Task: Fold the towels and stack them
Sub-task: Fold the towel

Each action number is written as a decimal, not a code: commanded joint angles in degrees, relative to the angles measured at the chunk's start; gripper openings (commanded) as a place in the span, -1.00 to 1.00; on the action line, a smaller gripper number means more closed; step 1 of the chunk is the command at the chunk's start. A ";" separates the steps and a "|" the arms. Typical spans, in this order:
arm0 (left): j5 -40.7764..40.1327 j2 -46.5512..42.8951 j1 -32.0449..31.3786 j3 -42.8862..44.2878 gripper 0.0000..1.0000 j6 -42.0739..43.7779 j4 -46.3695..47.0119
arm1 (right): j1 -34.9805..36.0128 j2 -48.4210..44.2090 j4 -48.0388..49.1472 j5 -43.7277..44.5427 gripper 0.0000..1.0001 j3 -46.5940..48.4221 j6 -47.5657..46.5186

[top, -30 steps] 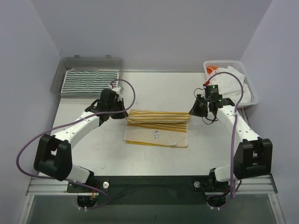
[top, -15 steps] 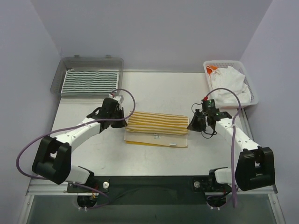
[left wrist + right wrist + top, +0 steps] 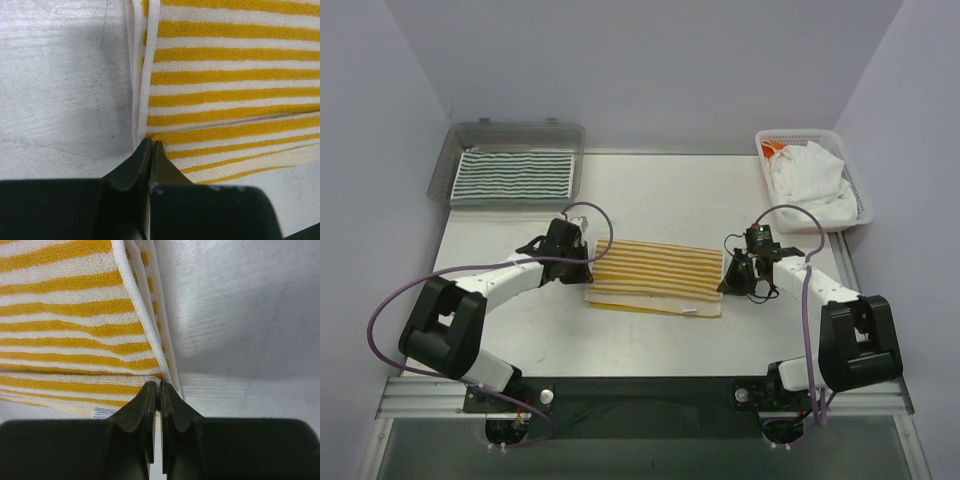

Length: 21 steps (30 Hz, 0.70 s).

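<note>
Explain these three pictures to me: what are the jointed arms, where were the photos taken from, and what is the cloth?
They are two robot arms bolted at the near edge of a table. The wide picture looks down from above and behind them; the two close-ups come from a camera on each wrist, so the dark shapes at the bottom are each arm's own fingers. The left gripper and right gripper each pinch one end of a folded yellow-and-white striped towel. A green-striped towel lies in a clear grey tray, and white towels are piled in a white mesh basket.
</note>
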 commanded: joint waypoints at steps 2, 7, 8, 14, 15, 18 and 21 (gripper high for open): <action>-2.38 -2.34 -0.10 0.42 -1.00 -0.42 1.43 | -0.26 -2.20 -1.40 2.17 -1.00 0.98 0.06; -4.22 -3.66 -0.01 3.15 -1.00 1.07 -0.77 | -0.17 -4.75 -3.33 2.34 -1.00 2.57 0.06; -4.23 -3.93 0.07 3.59 -1.00 1.34 -1.56 | -0.17 -5.54 -3.68 2.34 -1.00 2.92 0.14; -4.23 -5.24 0.16 6.58 -1.00 2.31 -3.67 | -0.17 -9.05 -5.79 2.34 -1.00 3.97 0.32; -4.23 -5.51 0.07 6.75 -1.00 2.22 -3.93 | -0.17 -9.41 -6.31 2.26 -1.00 4.24 0.41; -4.23 -6.74 0.07 6.67 -1.00 2.04 -4.29 | -0.26 -10.20 -7.19 2.08 -1.00 4.50 0.32; -4.14 -7.36 -0.01 5.53 -1.00 1.60 -4.46 | -0.18 -10.29 -7.72 1.82 -1.00 4.33 0.85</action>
